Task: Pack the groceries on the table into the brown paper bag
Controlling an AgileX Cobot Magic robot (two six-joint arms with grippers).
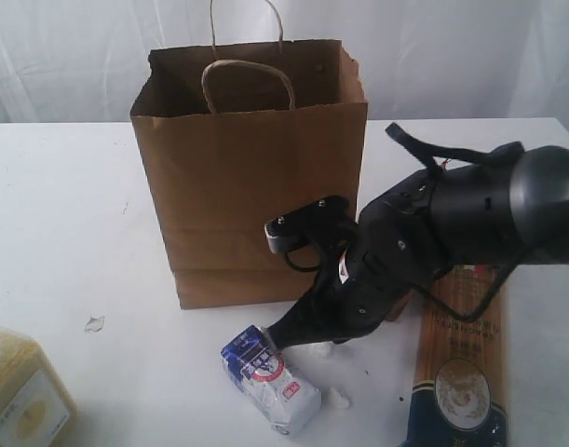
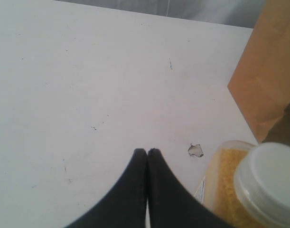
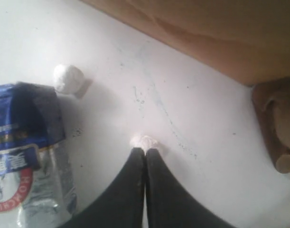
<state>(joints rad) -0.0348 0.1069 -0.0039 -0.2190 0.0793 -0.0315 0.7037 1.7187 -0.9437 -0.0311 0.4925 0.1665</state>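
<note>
The brown paper bag [image 1: 251,168] stands upright and open on the white table [image 1: 70,214]. In front of it lies a blue-white pouch [image 1: 270,377] [image 3: 26,156]. My right gripper [image 1: 314,341] [image 3: 145,150] is shut, tips down at the tabletop beside the pouch, with a small white crumb [image 3: 144,141] right at its tips. A long spaghetti pack [image 1: 461,372] lies to the right, partly under the right arm. My left gripper [image 2: 147,151] is shut and empty over bare table, next to the yellow-grain container [image 2: 228,185] [image 1: 19,396] with its white lid [image 2: 270,183].
White crumbs lie on the table: one at my right gripper's tips, a round one by the pouch [image 3: 68,77]. A brown curled item [image 3: 275,123] sits at the bag's foot [image 3: 206,33]; I cannot tell what it is.
</note>
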